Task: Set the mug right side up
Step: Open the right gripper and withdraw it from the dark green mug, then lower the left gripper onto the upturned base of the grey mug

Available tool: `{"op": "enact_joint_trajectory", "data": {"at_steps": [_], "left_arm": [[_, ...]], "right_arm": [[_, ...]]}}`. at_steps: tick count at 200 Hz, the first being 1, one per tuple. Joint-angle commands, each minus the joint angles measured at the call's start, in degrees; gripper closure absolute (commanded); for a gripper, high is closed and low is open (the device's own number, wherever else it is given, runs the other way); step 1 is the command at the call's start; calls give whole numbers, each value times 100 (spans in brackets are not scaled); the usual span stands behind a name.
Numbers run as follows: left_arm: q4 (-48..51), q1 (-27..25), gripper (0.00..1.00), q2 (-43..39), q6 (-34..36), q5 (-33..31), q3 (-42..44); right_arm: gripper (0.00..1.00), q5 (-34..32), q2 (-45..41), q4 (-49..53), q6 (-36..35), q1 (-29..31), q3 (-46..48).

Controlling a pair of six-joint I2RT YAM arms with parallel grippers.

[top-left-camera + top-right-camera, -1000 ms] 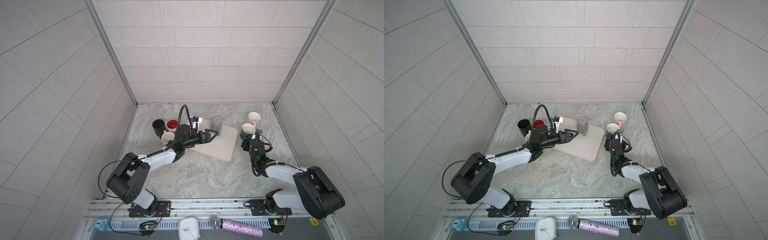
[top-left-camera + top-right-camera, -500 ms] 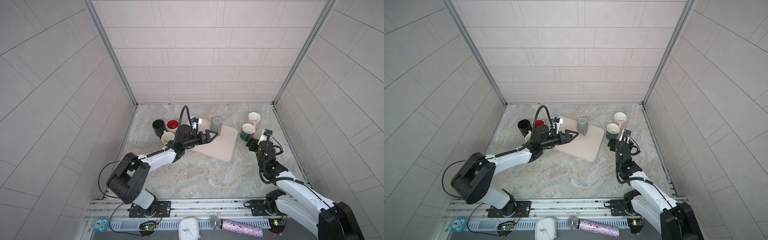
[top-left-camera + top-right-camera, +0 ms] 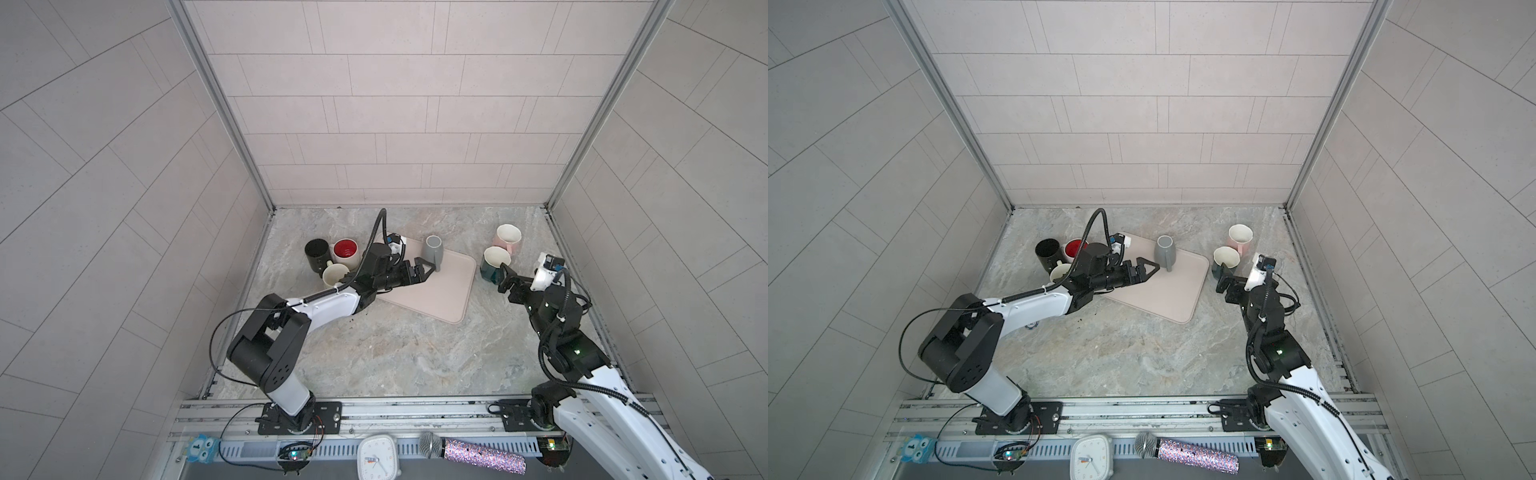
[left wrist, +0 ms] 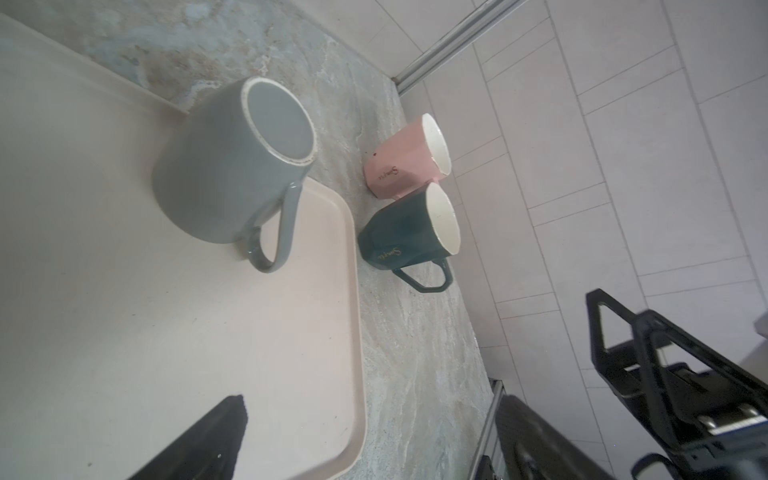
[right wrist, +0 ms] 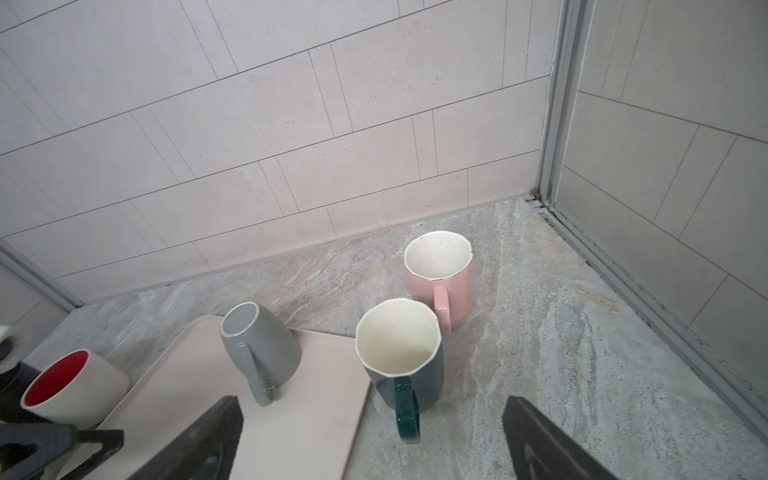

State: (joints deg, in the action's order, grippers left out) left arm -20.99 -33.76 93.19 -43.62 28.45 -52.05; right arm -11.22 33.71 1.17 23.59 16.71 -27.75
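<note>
The right gripper (image 3: 505, 279) is drawn back from the upright green mug (image 3: 491, 266) with jaws parted and empty, while the grey mug (image 3: 433, 251) is found upside down on the tray (image 3: 432, 299), where a grasp and half-turn by the likewise released left gripper (image 3: 428, 271) are judged required next.

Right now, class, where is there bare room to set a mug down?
Bare: near half of the tray, before the grey mug; the marble table between tray and front rail. Crowded: black mug, red-lined mug, cream mug left of the tray; green mug, pink mug right.
</note>
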Motion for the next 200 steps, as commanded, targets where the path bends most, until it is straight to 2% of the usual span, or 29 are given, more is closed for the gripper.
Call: {"op": "enact_joint_trajectory", "data": {"at_steps": [1, 23, 48, 73, 102, 132, 176, 188, 200], "left_arm": [[888, -15, 0, 62, 676, -575, -446], [1709, -113, 0, 240, 1127, -1092, -901], [2069, -247, 0, 490, 1400, -1400, -1290], [2933, -552, 0, 721, 2076, -2272, -1920], [3180, -611, 0, 1085, 2222, -2454, -2340], [3352, -785, 8, 1510, 2413, -2622, -2827], [3471, -886, 23, 2235, 2376, -2809, -3573], [3477, -908, 33, 2394, 2392, -2841, -3739], [3510, -931, 35, 2524, 2402, -2933, -3897]], "right_arm": [[1, 352, -204, 540, 136, -34, -42], [1, 353, -416, 858, 121, -44, -46], [1, 512, -644, 1187, 84, -53, -16], [1, 700, -863, 1652, 222, -54, -74], [1, 850, -1135, 2007, 313, -54, -19], [1, 727, -1418, 2196, 321, -54, 120], [1, 908, -1552, 2295, 536, -54, 239], [1, 960, -1582, 2341, 571, -54, 263], [1, 981, -1617, 2392, 583, -54, 285]]}}
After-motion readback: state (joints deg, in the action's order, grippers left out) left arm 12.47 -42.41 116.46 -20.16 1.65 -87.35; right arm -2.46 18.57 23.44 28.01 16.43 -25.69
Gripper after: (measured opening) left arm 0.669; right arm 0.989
